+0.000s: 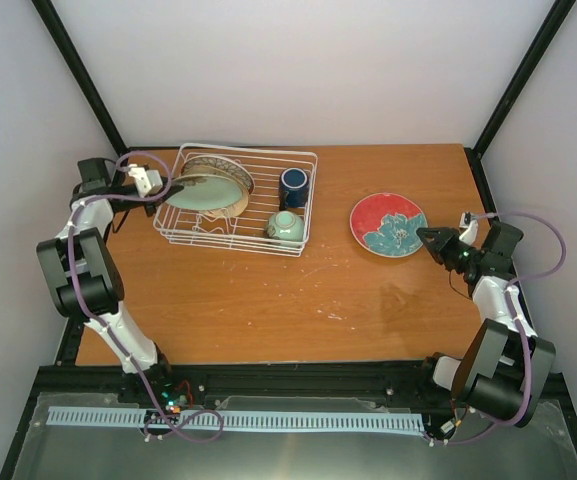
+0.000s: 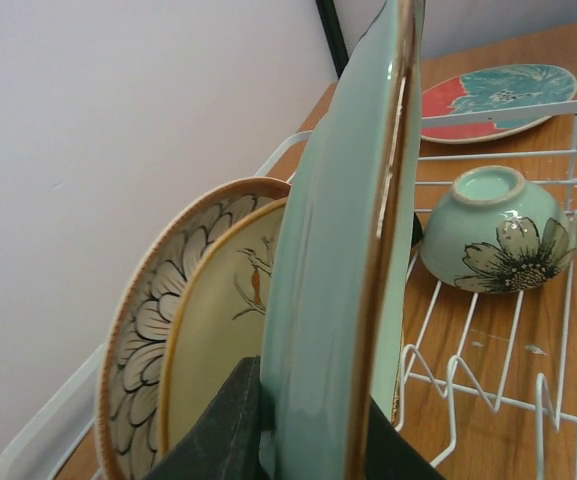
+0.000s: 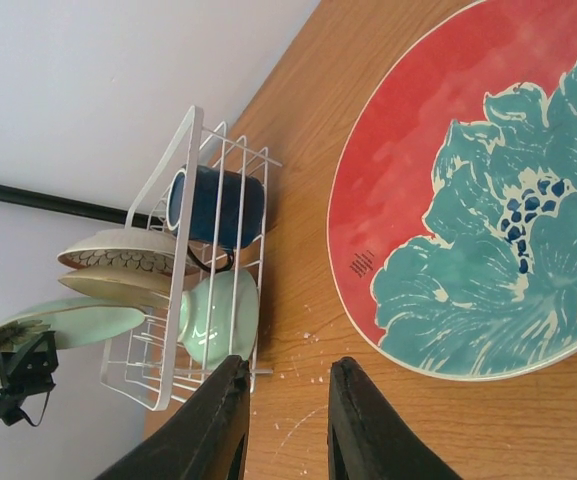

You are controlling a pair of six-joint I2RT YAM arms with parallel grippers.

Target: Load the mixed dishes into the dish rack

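Observation:
The white wire dish rack (image 1: 268,248) stands at the back left. In it are a petal-pattern white bowl (image 2: 143,320), a cream floral plate (image 2: 218,320), a dark blue mug (image 1: 294,185) and a small mint-green bowl (image 1: 286,227) standing upside down. My left gripper (image 1: 163,195) is shut on the rim of a mint-green plate (image 2: 333,270), held on edge over the rack's left end, next to the cream plate. The red plate with the teal flower (image 1: 389,224) lies flat on the table right of the rack. My right gripper (image 1: 426,238) hovers open and empty at its right edge.
Black frame posts rise at the two back corners, against white walls. Bare wooden tabletop (image 1: 298,300) lies between the rack and the arm bases. In the right wrist view the mug (image 3: 218,205) and the mint bowl (image 3: 218,315) sit against the rack's near wall (image 3: 173,180).

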